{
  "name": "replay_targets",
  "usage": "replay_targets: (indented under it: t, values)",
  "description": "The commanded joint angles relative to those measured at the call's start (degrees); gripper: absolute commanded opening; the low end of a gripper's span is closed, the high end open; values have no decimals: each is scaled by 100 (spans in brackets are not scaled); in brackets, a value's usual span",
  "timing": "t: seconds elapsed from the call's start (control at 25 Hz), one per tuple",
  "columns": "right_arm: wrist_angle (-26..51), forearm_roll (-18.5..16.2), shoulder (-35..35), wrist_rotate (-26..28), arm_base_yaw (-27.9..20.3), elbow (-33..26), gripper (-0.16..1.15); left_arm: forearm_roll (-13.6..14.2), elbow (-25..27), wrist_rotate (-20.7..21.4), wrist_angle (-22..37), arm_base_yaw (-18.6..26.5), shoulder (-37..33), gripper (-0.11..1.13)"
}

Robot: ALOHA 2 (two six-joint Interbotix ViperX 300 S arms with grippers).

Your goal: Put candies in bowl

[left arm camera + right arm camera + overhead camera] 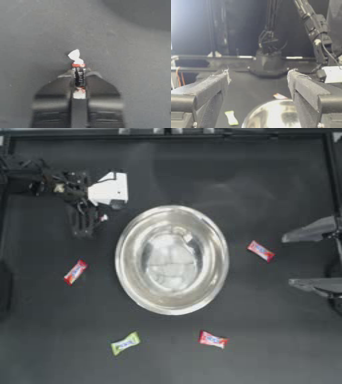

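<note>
A dark, matte table [267,188] is filling the top view, with a dark frame rail running along the upper edge. In the upper left of the frame the left gripper [101,218] is hanging over the table just beside the bowl's rim, its jaws clamped together on a small dark-and-red twist candy [75,56], whose wrapper end is sticking out past the tips in the left wrist view. Five candies are showing in all: that one, a red candy [75,272] lying at the middle left, a yellow-green candy [125,343] at the lower left, a second red candy [212,339] at the lower centre, and a third red candy [260,250] right of centre. Their white-blue print is too small to read. One shiny steel bowl [127,278] is sitting in the centre, with no candy lying inside. At the right edge the right gripper [314,258] is waiting with its jaws spread wide apart.
</note>
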Motion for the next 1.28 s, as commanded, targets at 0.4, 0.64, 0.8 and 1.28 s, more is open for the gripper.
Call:
replay_targets:
  t: [0.4, 0.64, 0.8, 1.28]
  values:
    - [-26, 18, -79, 35, 0, 18, 99, -18, -88, -26, 105, 9, -853, 19]
    - [-26, 9, -79, 35, 0, 18, 99, -299, -97, -26, 9, -149, -1951, 19]
    - [-26, 18, -79, 26, 0, 18, 99, -659, -97, -26, -334, -501, -2443, 19]
    - [-18, 62, -79, 44, 0, 18, 99, -1687, -554, -9, -1072, -1687, -1995, 19]
